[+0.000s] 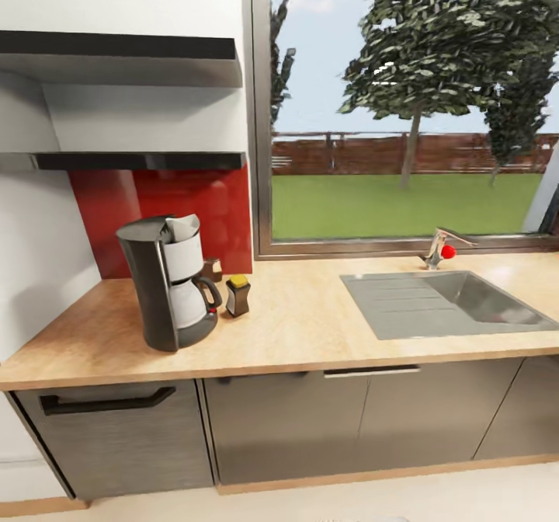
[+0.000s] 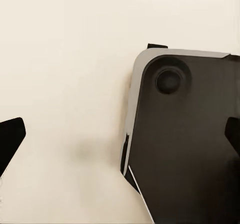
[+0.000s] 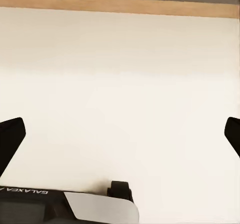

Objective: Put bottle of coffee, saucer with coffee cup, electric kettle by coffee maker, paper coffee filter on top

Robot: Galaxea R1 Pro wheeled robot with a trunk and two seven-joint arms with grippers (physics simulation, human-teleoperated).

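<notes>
In the head view the black-and-white coffee maker [image 1: 172, 281] stands at the left of the wooden countertop [image 1: 310, 328]. Just to its right sits a small dark bottle with a yellow lid [image 1: 237, 295], upright and close to the machine. Behind that, against the red backsplash, is a small brown object [image 1: 212, 268]. My left gripper [image 2: 120, 139] is open over pale floor and the dark robot base [image 2: 190, 144], fingertips [image 2: 11, 134] wide apart. My right gripper [image 3: 120, 139] is also open above the floor, with nothing between its fingers.
Two dark wall shelves [image 1: 124, 56] hang above the coffee maker. A grey sink [image 1: 450, 304] with a red-knobbed tap [image 1: 442, 250] sits at the right under the window. Grey cabinets [image 1: 310, 421] run below; their wooden kickboard [image 3: 120, 4] shows in the right wrist view.
</notes>
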